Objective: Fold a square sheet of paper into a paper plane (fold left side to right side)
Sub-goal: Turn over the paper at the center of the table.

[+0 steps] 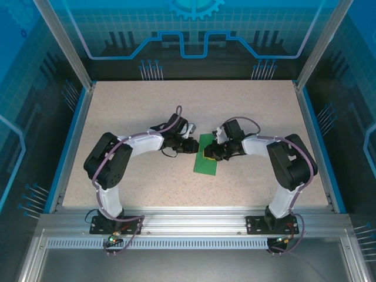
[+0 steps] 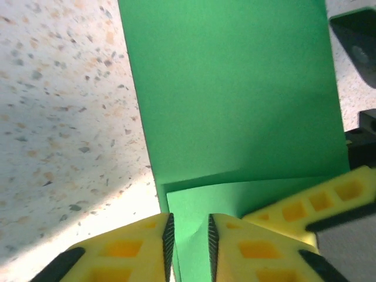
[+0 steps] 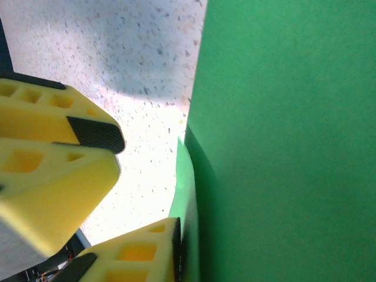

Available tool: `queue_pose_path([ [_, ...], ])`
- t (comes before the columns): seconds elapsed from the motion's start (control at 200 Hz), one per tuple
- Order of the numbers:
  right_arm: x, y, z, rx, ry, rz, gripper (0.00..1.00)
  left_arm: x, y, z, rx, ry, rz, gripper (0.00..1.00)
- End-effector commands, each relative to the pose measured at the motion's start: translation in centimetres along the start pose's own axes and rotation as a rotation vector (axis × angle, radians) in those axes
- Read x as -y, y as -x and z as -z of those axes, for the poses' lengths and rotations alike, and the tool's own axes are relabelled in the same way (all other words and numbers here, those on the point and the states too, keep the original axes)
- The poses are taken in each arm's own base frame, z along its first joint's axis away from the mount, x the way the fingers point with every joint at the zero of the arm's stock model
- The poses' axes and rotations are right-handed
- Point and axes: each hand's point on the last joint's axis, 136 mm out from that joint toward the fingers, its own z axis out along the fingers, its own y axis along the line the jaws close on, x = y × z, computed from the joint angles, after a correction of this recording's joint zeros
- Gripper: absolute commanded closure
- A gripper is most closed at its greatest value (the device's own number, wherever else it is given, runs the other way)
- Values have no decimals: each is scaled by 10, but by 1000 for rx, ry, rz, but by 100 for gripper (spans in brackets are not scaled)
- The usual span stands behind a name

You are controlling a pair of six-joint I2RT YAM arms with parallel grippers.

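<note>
Left gripper (image 2: 191, 235): jaws a narrow gap apart, set at the near end of the square sheet of paper (image 2: 235, 88), green showing in the gap. The pads do not clamp the raised upper layer. Right gripper (image 3: 147, 188): jaws a narrow gap apart with the sheet's edge between the fingers (image 3: 59, 153); the lower finger sits against the sheet's lifted, curled edge, and the rest of the sheet lies to its side. From above, the sheet is a narrow, folded green strip lying between the two grippers near the middle of the speckled table, both grippers meeting over its far half.
</note>
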Motion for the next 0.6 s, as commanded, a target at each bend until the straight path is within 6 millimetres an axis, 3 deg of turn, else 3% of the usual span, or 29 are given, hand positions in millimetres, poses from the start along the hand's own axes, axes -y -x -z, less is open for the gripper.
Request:
queue_pose_path([
  [0.0,-24,17,17,58,54,97,91,7,15,29,83,-50,29,60],
  [0.16,-46,35,62,161,96,208,92,9,29,81,218,-123,77,35],
  [0.3,-86,47,117,270,196,367,92,19,43,138,351,-221,84,18],
  [0.4,-121,48,155,334,276,500,92,41,49,178,438,-303,30,10],
  [0.595,-191,34,211,404,432,747,91,111,50,242,518,-565,-160,3],
])
